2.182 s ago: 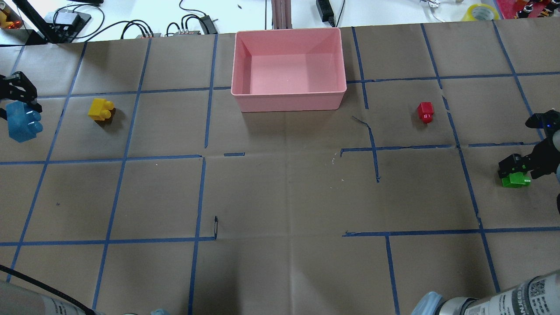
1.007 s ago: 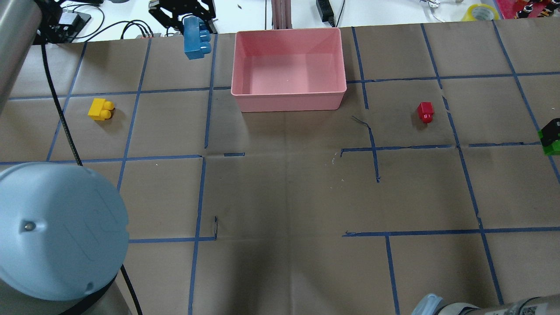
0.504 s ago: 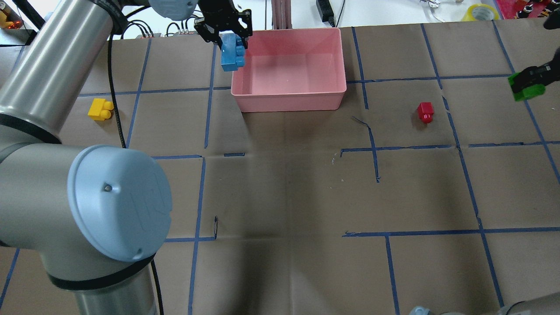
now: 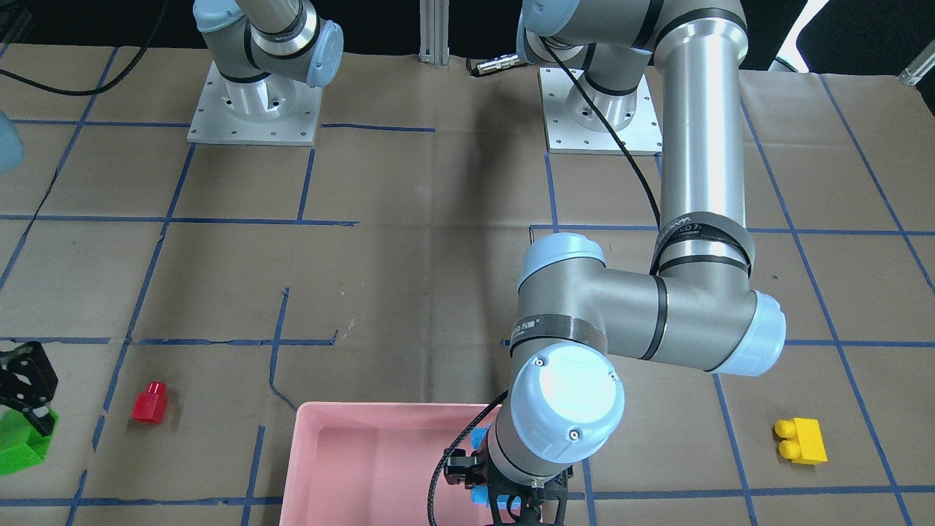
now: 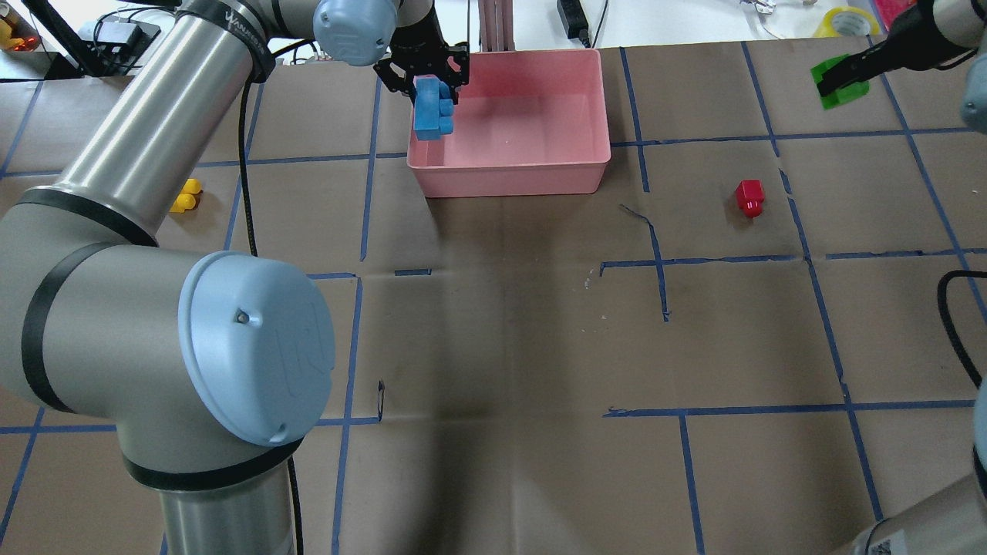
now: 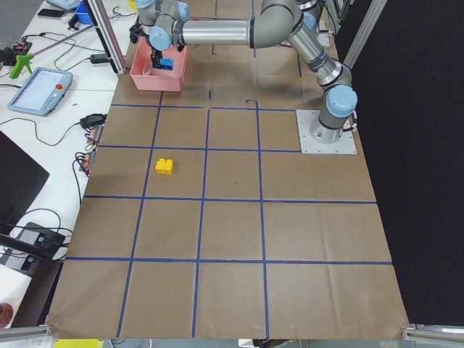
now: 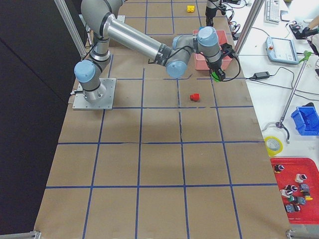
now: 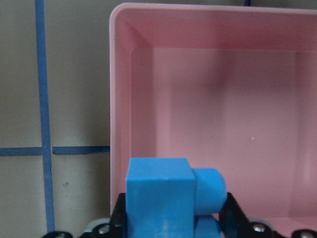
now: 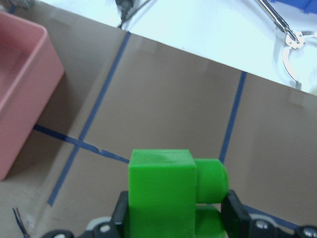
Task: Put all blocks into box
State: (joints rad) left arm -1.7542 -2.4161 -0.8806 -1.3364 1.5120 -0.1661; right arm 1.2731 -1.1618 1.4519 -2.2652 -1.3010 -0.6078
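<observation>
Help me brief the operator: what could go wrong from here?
The blue block, held by the left gripper, hangs near the box's left wall; released, it might clip the rim and bounce out. If the right gripper brings its green block in while the left arm covers the box, they might collide.

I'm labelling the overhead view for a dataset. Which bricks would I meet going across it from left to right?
yellow brick → blue brick → red brick → green brick
</observation>
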